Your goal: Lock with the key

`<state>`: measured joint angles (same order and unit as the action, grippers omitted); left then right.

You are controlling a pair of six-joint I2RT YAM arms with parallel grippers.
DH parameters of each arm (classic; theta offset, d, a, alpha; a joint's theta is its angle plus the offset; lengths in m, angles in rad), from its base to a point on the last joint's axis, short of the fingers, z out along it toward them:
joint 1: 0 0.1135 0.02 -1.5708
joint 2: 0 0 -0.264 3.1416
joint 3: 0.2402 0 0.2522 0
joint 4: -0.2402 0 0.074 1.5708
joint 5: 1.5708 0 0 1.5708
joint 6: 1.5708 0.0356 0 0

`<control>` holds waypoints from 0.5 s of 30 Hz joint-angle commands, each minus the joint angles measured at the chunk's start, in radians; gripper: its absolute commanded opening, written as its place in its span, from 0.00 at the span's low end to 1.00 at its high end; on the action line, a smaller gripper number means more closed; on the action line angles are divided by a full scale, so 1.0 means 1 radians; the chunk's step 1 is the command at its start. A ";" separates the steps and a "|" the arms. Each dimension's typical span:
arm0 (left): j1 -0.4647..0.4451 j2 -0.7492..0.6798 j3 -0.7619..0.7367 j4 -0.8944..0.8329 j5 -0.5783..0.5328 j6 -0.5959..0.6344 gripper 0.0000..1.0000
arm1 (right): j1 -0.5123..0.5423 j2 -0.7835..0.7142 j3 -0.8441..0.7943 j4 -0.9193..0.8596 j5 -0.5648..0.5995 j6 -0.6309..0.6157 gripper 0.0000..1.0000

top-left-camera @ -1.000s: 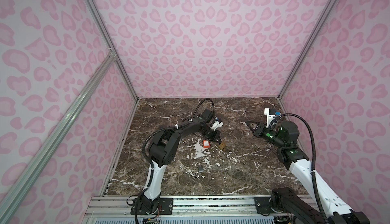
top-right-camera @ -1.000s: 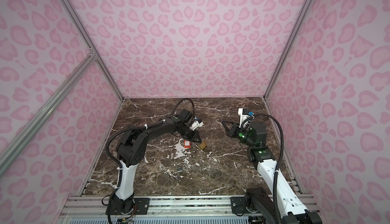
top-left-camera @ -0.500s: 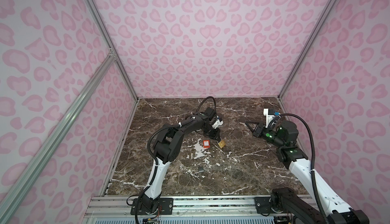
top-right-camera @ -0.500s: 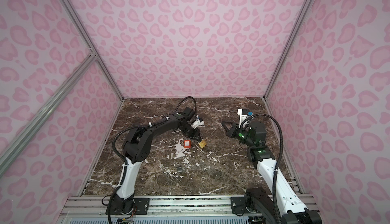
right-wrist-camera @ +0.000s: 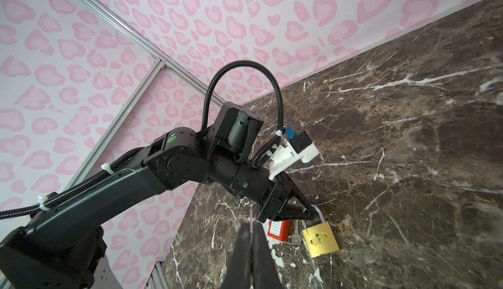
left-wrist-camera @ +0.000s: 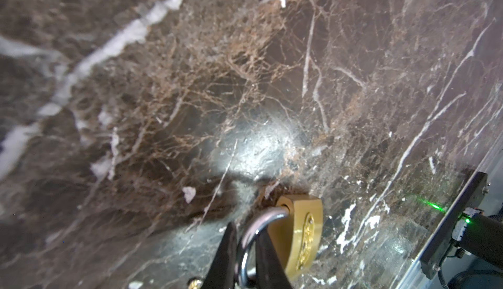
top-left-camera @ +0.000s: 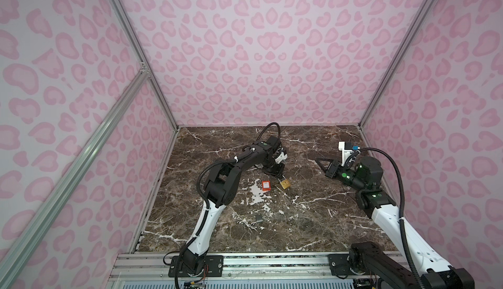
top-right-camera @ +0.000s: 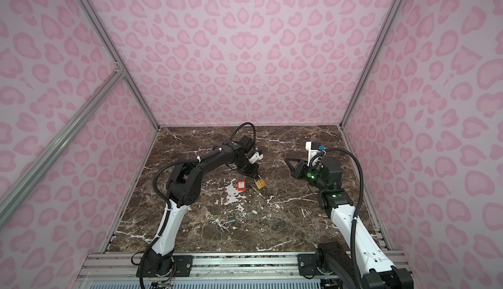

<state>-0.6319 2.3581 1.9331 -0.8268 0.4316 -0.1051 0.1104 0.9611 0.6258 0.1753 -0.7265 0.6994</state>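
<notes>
Gripping the silver shackle [left-wrist-camera: 261, 221] of the brass padlock [top-left-camera: 285, 184], the left gripper [top-left-camera: 280, 174] reaches down at a slant near the middle of the marble desk [top-left-camera: 313, 227], its two dark fingers [left-wrist-camera: 227, 246] pressed on either side of the loop. The padlock's body rests on the stone, shackle end tilted up; whether the shackle is latched cannot be told. A red padlock [top-left-camera: 266, 185] lies just beside it, toward the desk's left edge. Well apart, toward the right edge, the right gripper [top-left-camera: 318, 161] hangs above the surface with its tips pointing at the padlock, pinched together on a thin metal sliver [right-wrist-camera: 250, 215], too slight to name. A small grey metal piece [top-left-camera: 259, 218] lies nearer the front edge.
</notes>
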 commanded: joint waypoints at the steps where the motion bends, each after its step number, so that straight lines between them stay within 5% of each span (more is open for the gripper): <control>1: 0.001 0.013 0.022 -0.043 -0.050 0.003 0.16 | -0.001 0.000 0.000 0.021 -0.004 -0.011 0.00; 15: 0.002 0.060 0.060 -0.037 -0.087 0.011 0.21 | -0.002 -0.052 -0.063 0.022 0.009 0.025 0.00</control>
<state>-0.6304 2.4027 1.9862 -0.8410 0.4114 -0.1051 0.1085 0.9157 0.5697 0.1745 -0.7231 0.7189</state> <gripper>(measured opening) 0.192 0.048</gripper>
